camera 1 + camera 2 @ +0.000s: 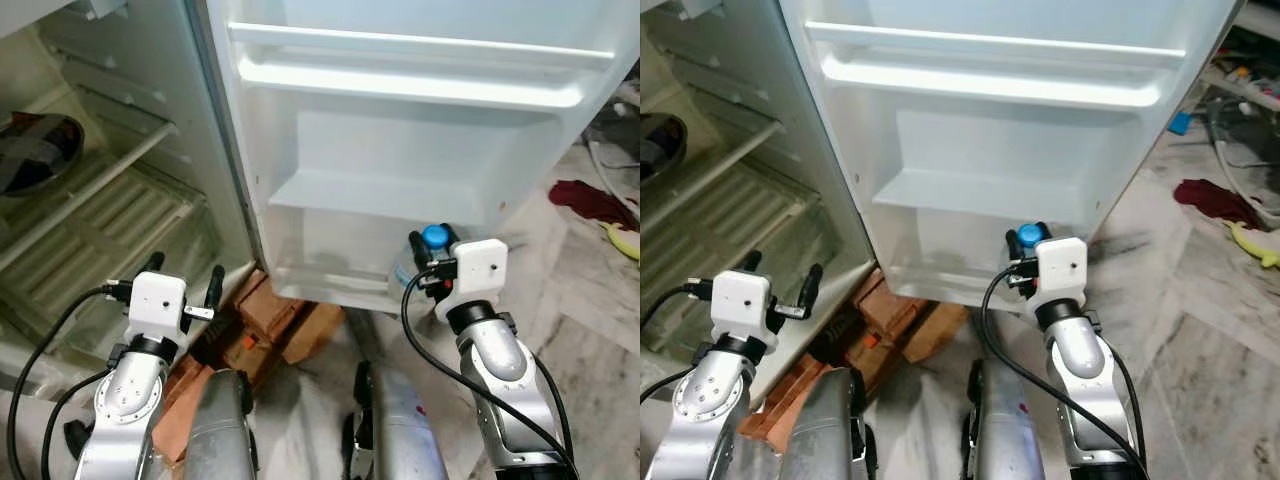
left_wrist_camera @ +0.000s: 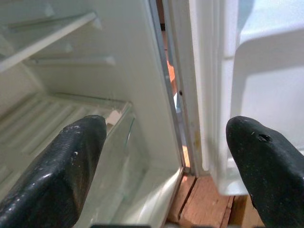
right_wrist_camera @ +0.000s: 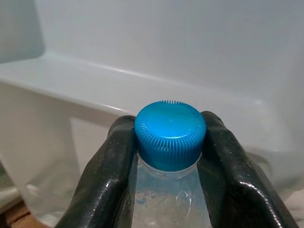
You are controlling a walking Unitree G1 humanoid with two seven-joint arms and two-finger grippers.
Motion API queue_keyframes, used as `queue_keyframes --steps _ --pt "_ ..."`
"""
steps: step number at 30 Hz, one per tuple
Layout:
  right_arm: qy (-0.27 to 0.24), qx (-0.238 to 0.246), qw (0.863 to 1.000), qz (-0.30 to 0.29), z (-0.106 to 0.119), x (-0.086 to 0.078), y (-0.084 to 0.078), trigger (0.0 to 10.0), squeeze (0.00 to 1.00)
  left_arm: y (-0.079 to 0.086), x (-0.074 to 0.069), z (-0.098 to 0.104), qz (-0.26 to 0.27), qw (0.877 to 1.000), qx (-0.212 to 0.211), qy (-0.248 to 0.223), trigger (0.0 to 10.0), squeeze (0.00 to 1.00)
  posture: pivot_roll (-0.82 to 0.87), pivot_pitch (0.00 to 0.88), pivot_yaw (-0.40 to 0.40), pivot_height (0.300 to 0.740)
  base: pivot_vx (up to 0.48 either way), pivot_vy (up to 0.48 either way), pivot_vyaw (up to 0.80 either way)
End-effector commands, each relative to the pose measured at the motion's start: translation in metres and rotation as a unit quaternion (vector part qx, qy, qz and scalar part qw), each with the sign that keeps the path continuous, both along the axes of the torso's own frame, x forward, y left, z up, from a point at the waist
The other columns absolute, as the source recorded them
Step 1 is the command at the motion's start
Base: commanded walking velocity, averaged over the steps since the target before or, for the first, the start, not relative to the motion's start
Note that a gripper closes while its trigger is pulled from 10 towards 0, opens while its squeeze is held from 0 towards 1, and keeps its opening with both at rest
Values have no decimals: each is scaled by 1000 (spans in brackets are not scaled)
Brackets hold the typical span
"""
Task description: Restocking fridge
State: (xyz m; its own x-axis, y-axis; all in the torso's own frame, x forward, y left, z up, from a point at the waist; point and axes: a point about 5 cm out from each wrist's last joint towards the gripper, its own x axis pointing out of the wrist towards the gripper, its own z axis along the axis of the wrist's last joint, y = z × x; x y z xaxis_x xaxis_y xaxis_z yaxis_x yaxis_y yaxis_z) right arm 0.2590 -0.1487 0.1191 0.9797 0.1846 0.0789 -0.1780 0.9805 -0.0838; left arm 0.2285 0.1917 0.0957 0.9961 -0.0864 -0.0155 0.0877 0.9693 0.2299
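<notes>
The right gripper [image 3: 168, 156] has its two black fingers [image 3: 107, 180] closed against the neck of a clear plastic bottle [image 3: 166, 204], just under its ribbed blue cap [image 3: 170, 134]. In the right wrist view the bottle's body is cut off low in the frame, so its base and whatever is under it cannot be seen. From the head views the bottle [image 1: 405, 272] is at the lowest door shelf [image 1: 330, 285] of the open fridge door [image 1: 420, 130]; the white wrist camera housing hides most of it, leaving the cap [image 1: 434, 236] and a sliver of clear plastic, and whether it sits inside the shelf or is held clear of it cannot be told.

The left gripper [image 2: 166, 156] has its fingers [image 2: 61, 166] spread wide apart with nothing between them. It hovers low before the fridge, pointing at the hinge gap between the cabinet and the door. Through that gap a strip of orange-brown shows, too narrow to identify.

Inside the fridge cabinet [image 1: 120, 200] there are ribbed shelves and a glass-fronted bottom area, dim and washed out. A dark rounded object [image 1: 35, 150] sits on a shelf at the far left, cut off by the frame edge and unclear. Reddish bricks [image 1: 270, 315] lie under the door's lower edge, partly hidden by the left arm. On the marble floor [image 1: 570, 290] to the right lie a dark red cloth [image 1: 585, 200] and a yellow item [image 1: 625, 240], cropped at the edge.
</notes>
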Motion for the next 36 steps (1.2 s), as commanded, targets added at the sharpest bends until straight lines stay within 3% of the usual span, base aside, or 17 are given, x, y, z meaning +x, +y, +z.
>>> queue_keyframes --steps 1,10,19,25,31,36 --pt "-11 2 1000 28 4 5 10 10000 0 6 -3 1 9 1000 6 4 10000 0 -6 194 -24 616 0 0 0" --pt "-6 -4 999 41 -1 25 14 10000 0 14 -9 4 17 1000 13 10 10000 0 23 247 -28 561 0 0 0" --pt "-19 -16 998 60 0 43 27 10000 0 19 -14 6 16 1000 21 15 10000 0 52 281 -21 557 0 0 0" --pt "-80 -66 992 67 20 63 37 10000 0 20 -16 8 17 999 25 17 10000 0 73 292 -16 557 0 0 0" --pt "-173 -122 975 68 49 82 49 10000 0 19 -15 10 17 999 27 19 10000 0 84 297 -11 557 0 0 0" --pt "-208 -154 965 32 55 87 45 10000 0 18 -14 13 19 999 25 8 10000 0 87 297 -7 557 0 0 0"
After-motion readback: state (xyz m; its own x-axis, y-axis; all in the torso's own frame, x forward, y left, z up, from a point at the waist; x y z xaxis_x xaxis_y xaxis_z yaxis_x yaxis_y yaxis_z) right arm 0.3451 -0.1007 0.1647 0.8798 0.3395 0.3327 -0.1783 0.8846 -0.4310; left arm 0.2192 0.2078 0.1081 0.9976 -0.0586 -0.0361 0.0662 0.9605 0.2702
